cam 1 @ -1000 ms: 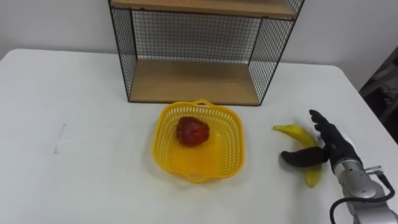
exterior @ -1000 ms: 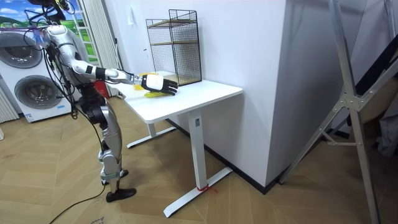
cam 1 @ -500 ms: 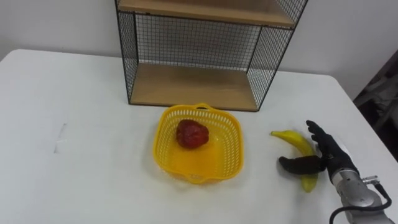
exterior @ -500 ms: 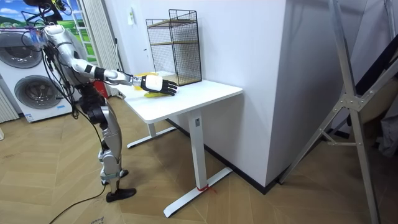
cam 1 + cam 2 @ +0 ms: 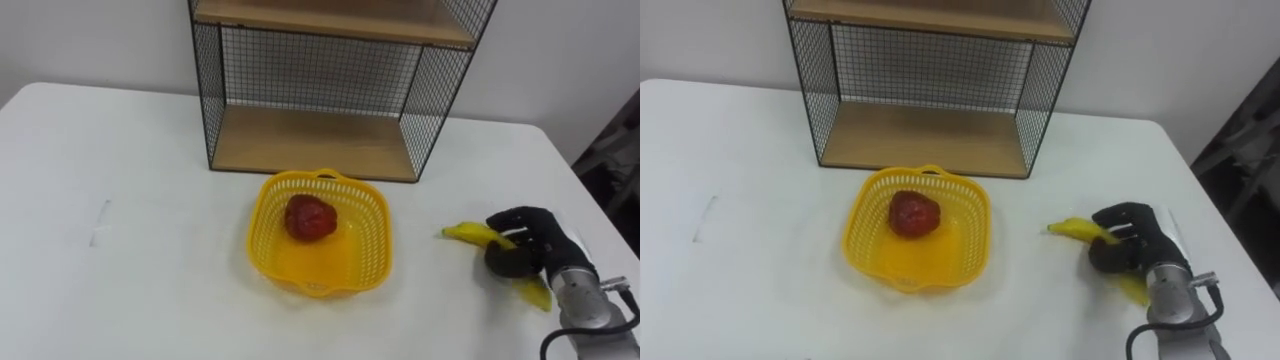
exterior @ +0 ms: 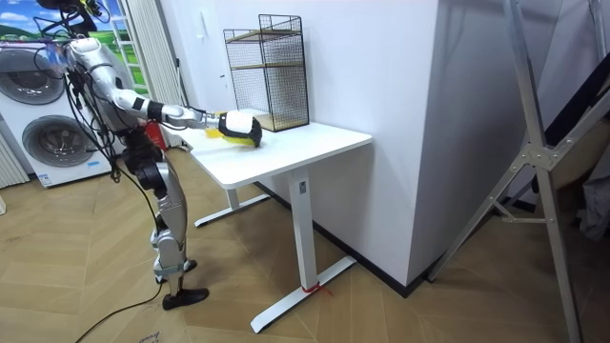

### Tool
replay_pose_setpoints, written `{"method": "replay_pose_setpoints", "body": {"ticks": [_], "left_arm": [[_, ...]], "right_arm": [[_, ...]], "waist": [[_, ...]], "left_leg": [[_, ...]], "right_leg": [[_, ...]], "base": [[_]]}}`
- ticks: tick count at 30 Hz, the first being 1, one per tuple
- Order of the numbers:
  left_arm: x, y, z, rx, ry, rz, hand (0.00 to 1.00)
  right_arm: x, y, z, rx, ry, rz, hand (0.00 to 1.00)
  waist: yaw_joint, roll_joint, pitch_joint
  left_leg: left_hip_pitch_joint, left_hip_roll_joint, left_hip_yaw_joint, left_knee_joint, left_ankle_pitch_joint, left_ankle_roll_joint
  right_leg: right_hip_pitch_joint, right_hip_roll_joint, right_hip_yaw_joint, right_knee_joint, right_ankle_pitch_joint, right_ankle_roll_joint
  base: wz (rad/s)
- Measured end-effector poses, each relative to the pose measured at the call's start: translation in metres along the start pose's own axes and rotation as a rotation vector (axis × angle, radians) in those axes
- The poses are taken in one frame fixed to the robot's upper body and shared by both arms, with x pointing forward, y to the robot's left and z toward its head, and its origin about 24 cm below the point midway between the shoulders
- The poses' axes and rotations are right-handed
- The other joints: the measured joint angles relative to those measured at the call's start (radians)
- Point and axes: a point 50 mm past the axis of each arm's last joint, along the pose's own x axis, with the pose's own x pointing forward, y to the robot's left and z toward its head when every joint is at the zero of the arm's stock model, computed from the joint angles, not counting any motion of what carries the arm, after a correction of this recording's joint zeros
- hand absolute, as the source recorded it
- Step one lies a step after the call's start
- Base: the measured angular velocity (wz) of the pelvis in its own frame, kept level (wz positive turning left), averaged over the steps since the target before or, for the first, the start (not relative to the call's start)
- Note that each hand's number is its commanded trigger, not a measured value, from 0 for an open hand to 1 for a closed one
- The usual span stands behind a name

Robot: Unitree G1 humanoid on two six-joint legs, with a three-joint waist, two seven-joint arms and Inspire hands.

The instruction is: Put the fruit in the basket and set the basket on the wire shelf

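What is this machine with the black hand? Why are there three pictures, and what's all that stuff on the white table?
It's a robot shaped like a person, standing on two legs at a white table. Two pictures come from cameras in its head, like eyes looking down. The third comes from a camera across the room, so you see the whole robot. On the table sits a yellow basket with a red fruit inside. Behind it stands a wire shelf with wooden boards. The robot's right hand has its fingers curled round a banana. Its job: fruit into the basket, then basket onto the shelf.
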Motion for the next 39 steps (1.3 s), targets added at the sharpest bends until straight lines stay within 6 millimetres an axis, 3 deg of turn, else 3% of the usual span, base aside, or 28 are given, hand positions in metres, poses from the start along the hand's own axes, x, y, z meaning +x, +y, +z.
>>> {"method": "replay_pose_setpoints", "body": {"ticks": [17, 23, 28, 32, 34, 39], "left_arm": [[0.000, 0.000, 0.002, 0.009, -0.005, -0.001, 0.00], [0.001, 0.001, 0.007, 0.013, -0.018, 0.001, 0.00], [0.002, 0.000, 0.017, 0.033, -0.039, 0.000, 0.00], [0.002, -0.004, 0.015, 0.043, -0.033, -0.012, 0.00], [0.002, -0.006, 0.015, 0.044, -0.033, -0.017, 0.00], [0.002, -0.008, 0.014, 0.046, -0.031, -0.020, 0.00]], "right_arm": [[-0.001, 0.007, -0.001, -0.009, 0.014, 0.017, 1.00], [-0.002, 0.009, 0.009, 0.085, 0.001, 0.015, 1.00], [-0.008, 0.015, 0.015, 0.247, -0.025, 0.026, 1.00], [-0.014, 0.023, 0.018, 0.496, -0.037, 0.058, 1.00], [-0.016, 0.030, 0.028, 0.614, -0.077, 0.115, 1.00], [-0.020, 0.052, 0.047, 0.739, -0.133, 0.237, 1.00]], "waist": [[-0.002, -0.001, 0.0007], [0.001, 0.001, -0.0005], [-0.002, 0.012, -0.0017], [-0.009, 0.029, 0.0004], [-0.016, 0.040, 0.0068], [-0.023, 0.053, 0.0064]], "left_leg": [[0.007, 0.002, -0.001, 0.002, -0.002, -0.002], [-0.010, 0.005, 0.015, 0.004, -0.002, -0.002], [-0.025, 0.007, 0.023, 0.010, -0.002, -0.002], [-0.026, 0.007, 0.031, 0.000, -0.002, -0.003], [-0.028, 0.007, 0.031, -0.001, -0.002, -0.003], [-0.029, 0.007, 0.028, 0.001, -0.002, -0.002]], "right_leg": [[0.010, 0.001, 0.001, 0.003, 0.001, -0.002], [-0.019, 0.003, 0.005, 0.003, 0.003, -0.004], [-0.035, 0.007, 0.027, 0.008, 0.005, -0.006], [-0.039, 0.006, 0.025, 0.008, 0.007, -0.005], [-0.040, 0.006, 0.025, 0.008, 0.007, -0.005], [-0.041, 0.005, 0.023, 0.008, 0.007, -0.005]], "base": [[0.00], [-0.05], [-0.09], [-0.01], [0.00], [0.00]]}}
